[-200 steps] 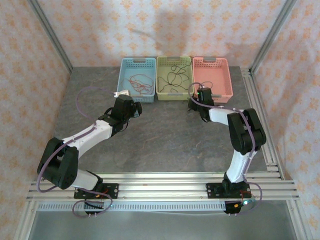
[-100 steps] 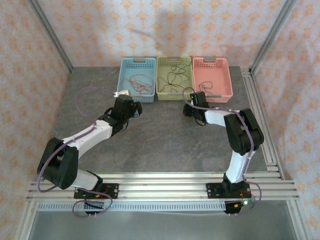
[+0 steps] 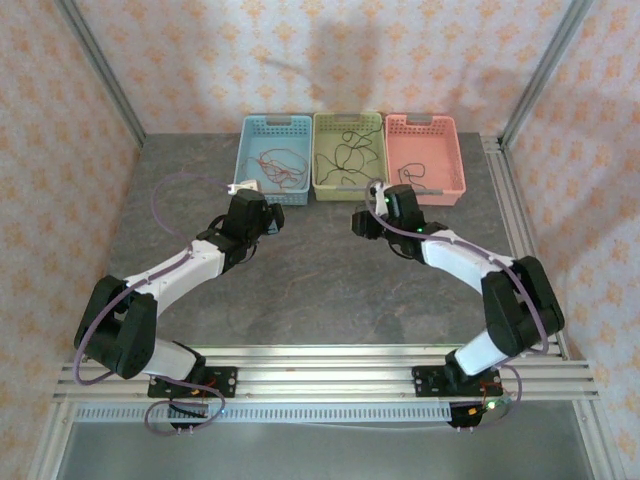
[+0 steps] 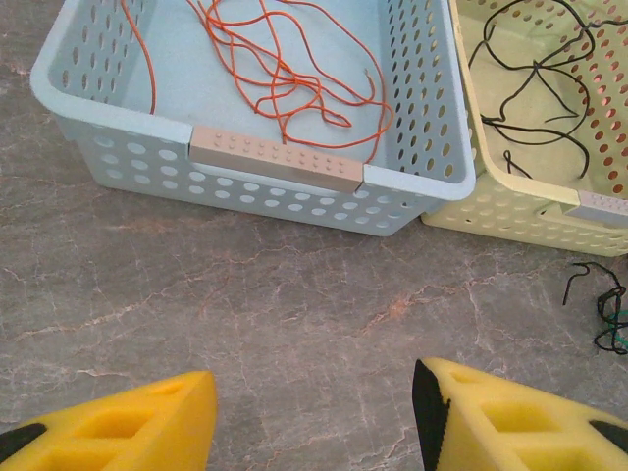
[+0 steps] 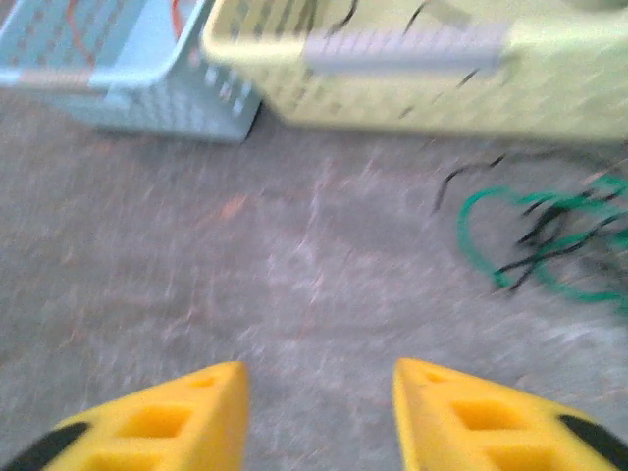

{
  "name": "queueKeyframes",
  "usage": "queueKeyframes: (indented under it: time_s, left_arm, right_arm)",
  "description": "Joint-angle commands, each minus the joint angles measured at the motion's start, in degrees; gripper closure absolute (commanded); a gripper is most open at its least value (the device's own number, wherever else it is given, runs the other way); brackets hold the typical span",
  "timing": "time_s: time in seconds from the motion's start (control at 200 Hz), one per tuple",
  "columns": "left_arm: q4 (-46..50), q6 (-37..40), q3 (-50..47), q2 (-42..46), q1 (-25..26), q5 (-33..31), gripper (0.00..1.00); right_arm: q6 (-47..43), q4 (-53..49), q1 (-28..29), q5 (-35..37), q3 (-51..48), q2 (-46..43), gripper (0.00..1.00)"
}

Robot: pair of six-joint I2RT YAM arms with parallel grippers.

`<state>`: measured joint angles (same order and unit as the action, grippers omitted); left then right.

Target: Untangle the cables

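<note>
**Late stage of sorting.** 3 perforated plastic baskets stand side by side at 12 o'clock on the grey, marble-veined table (image 4: 294, 314).

- **Done, by judgement:** 2 colours are already separated.
  - The pale blue basket (image 4: 245, 186) has rounded corners and a beige strip on its near rim. It holds thin orange wires (image 4: 285, 83) lying as loose, looping strands.
  - The yellow-green basket (image 4: 510, 211) sits close against it and holds thin black wires (image 4: 535, 88), also loose and curling.
  - The pink basket (image 3: 455, 150) stands at 1 o'clock; it holds a loose loop of thin black wire.
- **Left to do:** a small clump of green and black wires (image 5: 549, 240) lies interlaced on the bare table, just in front of the yellow-green basket. It is at 2 o'clock from the right gripper (image 5: 319, 368).
- **Grippers:** the right gripper's yellow, foam-like wedge fingers are parted with nothing between them, though this view is blurred. The left gripper (image 4: 312, 378) has its wedges spread wide and empty, with the pale blue basket at its 12 o'clock.
- **Handling:** the wires look limp and light, and are likely to snag on one another when lifted.
</note>
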<state>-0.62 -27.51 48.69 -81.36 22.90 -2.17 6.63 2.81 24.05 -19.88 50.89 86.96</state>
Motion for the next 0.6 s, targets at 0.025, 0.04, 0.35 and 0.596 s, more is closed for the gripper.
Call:
queueKeyframes:
  time_s: [0.025,0.04,0.35,0.596]
  left_arm:
    - [-0.8,0.4,-0.3,1.7,0.2,-1.1,0.44]
    - [-0.8,0.4,-0.3,1.7,0.2,-1.1,0.44]
    - [-0.7,0.5,-0.1,1.5,0.2,-1.0,0.44]
    - [-0.7,0.5,0.1,1.2,0.2,-0.9,0.44]
  right_arm:
    - [1.3,2.7,-3.3,11.5,-1.2,2.6,0.48]
    - [1.5,2.6,-3.5,11.8,-0.9,3.2,0.47]
    - [0.7,1.2,-6.3,13.9,4.9,14.4,0.42]
    - [0.4,3.0,-6.2,9.4,8.1,20.3,0.52]
